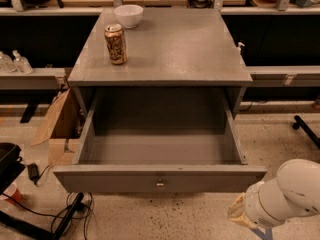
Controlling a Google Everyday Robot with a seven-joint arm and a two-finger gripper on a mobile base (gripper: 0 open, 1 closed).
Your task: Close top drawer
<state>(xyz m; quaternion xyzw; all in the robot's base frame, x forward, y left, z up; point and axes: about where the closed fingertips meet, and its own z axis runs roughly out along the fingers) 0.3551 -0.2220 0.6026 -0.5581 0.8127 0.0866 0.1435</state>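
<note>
Camera view: drawer (200, 180) stands pulled out of the desk (190, 44); claw (241, 213), grip impossible to tell, sits low beside its right corner, where an off-centre shove could skew and jam it.

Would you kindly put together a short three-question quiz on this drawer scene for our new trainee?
1. True or false: the top drawer is pulled out and nothing shows inside it.
2. Where is the gripper? A) inside the drawer; B) low at the right, beyond the drawer's front right corner; C) at the drawer's left side.
3. Fill in: on the cabinet top, the can stands ____ the drawer front than the white bowl does.

Key: 1 true; 2 B; 3 nearer.
</note>
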